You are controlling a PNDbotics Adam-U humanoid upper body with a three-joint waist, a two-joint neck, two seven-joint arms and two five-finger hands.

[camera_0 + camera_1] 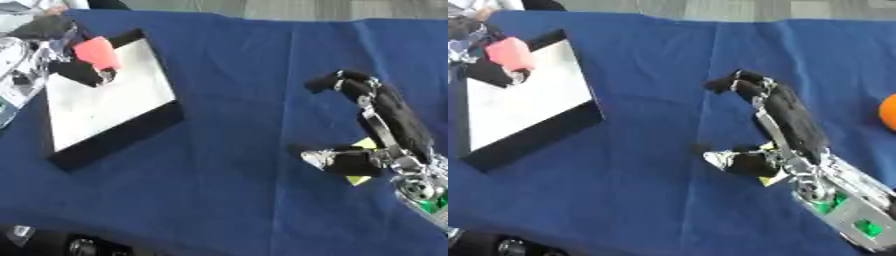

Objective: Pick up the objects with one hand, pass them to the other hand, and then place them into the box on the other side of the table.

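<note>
pink object (96, 52) — held by the left hand (74, 62) over the far left corner of the box (122, 107), a shallow tray with a white floor and black walls lying at the left of the blue table (236, 75). the fingers of that hand are curled round the pink piece; it does not yet touch the white floor. judgement: this is the placing step, nearly complete.

right hand (785, 122) — hovering over the middle right of the table, fingers curled forward and thumb drawn in, with a small yellow thing (360, 145) showing beneath the palm; whether the hand pinches it or merely covers it cannot be told. an orange round thing (888, 112) sits at the right edge, well apart from both hands.

recommendation for the step in hand: lower the pink object until it is well inside the black walls, over bare white floor, not over the rim. spread the fingers only once it is low, so it does not bounce out. lift the hand straight up afterwards — a sideways pull could catch the wall and shift the box.
</note>
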